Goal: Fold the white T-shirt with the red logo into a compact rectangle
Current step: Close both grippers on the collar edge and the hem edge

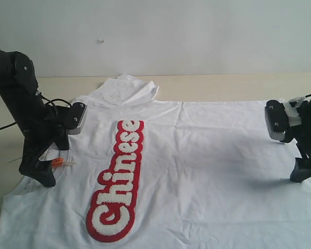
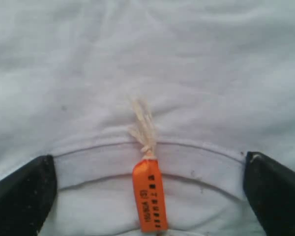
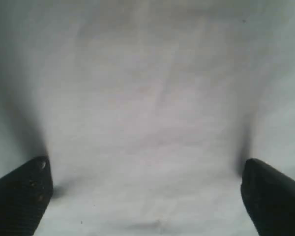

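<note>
The white T-shirt (image 1: pixel 197 155) lies spread flat on the table, collar at the left and hem at the right. The red logo (image 1: pixel 116 181) reading "Chinese" runs lengthwise along the shirt's left half. My left gripper (image 1: pixel 41 174) stands open over the collar, its fingers (image 2: pixel 24 196) on either side of the small orange tag (image 2: pixel 149 194) and the collar seam. My right gripper (image 1: pixel 305 171) rests at the shirt's right edge, also open, and its wrist view shows only plain white cloth (image 3: pixel 147 123) between the fingers (image 3: pixel 270 196). Neither gripper grips the fabric.
One sleeve (image 1: pixel 127 88) sticks out toward the back of the light wooden table (image 1: pixel 223 85). A pale wall stands behind. The shirt's near edge runs off the bottom of the exterior view. A black cable (image 1: pixel 5 127) hangs by the left arm.
</note>
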Robot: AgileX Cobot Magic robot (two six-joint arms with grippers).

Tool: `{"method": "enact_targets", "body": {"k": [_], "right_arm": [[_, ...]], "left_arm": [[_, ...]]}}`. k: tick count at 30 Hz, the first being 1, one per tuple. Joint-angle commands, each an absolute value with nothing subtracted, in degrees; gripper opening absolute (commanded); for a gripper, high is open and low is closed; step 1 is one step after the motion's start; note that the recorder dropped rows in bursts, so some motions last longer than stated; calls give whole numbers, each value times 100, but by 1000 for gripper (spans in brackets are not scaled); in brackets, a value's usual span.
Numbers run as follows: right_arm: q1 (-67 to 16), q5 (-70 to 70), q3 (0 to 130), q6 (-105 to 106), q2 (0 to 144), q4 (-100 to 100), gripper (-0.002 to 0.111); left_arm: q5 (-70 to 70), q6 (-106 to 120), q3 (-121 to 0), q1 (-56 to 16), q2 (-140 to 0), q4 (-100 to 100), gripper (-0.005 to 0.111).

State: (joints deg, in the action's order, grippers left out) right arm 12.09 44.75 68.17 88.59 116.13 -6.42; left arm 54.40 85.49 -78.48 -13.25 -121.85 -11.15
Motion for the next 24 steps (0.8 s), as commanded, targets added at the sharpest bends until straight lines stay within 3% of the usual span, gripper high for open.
{"method": "enact_targets", "body": {"k": [1,10,24], "right_arm": [[1200,4639,6828,9097,11816,0,105],[1200,4969,6842,9297,11108,-266,105],[1200,5081,6842,9295,11751,-266,105]], "left_arm": [[5326,8480,-7809,-1314,-12330,-1097,105],[5265,8480,-7809,-1314,-12330,-1097,105],[5277,8480,-7809,-1314,-12330,-1131,105]]}}
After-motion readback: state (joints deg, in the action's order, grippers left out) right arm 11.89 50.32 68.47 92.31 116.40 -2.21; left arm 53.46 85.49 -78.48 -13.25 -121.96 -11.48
